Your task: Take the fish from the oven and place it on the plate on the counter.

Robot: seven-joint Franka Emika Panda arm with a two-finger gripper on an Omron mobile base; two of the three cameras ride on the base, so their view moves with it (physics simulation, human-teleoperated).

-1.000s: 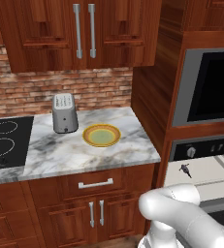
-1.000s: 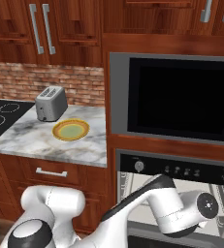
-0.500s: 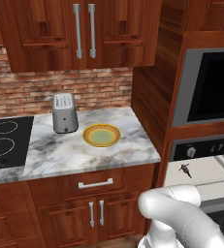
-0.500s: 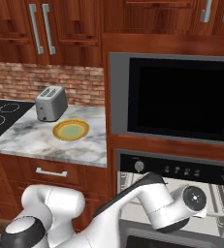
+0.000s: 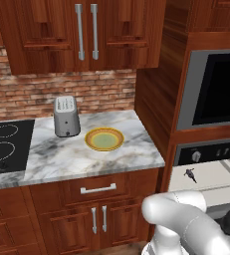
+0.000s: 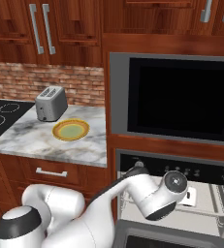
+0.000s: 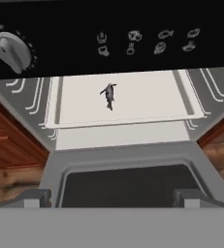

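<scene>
A: Fish (image 7: 108, 95) is seen lying on a pale tray (image 7: 147, 99) inside the oven (image 7: 84, 43), whose door (image 7: 128, 181) is folded down. In the left base view the fish (image 5: 189, 174) is seen as a small dark shape on that tray.

B: Gripper (image 7: 113, 198) state?

A: Fingers (image 7: 33, 197) are spread wide with nothing held between them; they are held above the door, well apart from the fish.

B: Plate?

A: Plate (image 5: 104, 139) is set on the counter (image 5: 71, 159), just beside a toaster (image 5: 66, 116).
</scene>
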